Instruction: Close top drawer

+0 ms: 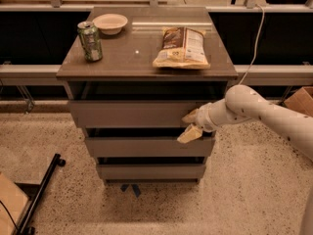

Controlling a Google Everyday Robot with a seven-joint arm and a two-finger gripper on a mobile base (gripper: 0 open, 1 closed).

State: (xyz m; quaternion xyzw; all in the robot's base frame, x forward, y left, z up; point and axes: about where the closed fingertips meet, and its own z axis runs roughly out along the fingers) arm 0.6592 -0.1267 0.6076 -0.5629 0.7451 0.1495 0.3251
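Observation:
The top drawer (pixel 127 114) is a wide matte-grey drawer with a plain flat front, uppermost in the brown-topped cabinet (pixel 146 58). It stands pulled out a little, with a dark gap between its front and the cabinet top. My gripper (pixel 189 125) comes in from the right on a white arm and sits at the right end of the drawer front. Its two yellowish fingertips (pixel 190 134) are spread apart, one on the drawer front and one just below its lower edge. It holds nothing.
Two more grey drawer fronts (pixel 146 146) sit below. On the cabinet top are a green can (pixel 90 41), a white bowl (pixel 110 23) and a snack bag (pixel 182 47). A black stand leg (pixel 41 192) lies on the floor at left. A cardboard box (pixel 299 101) is at right.

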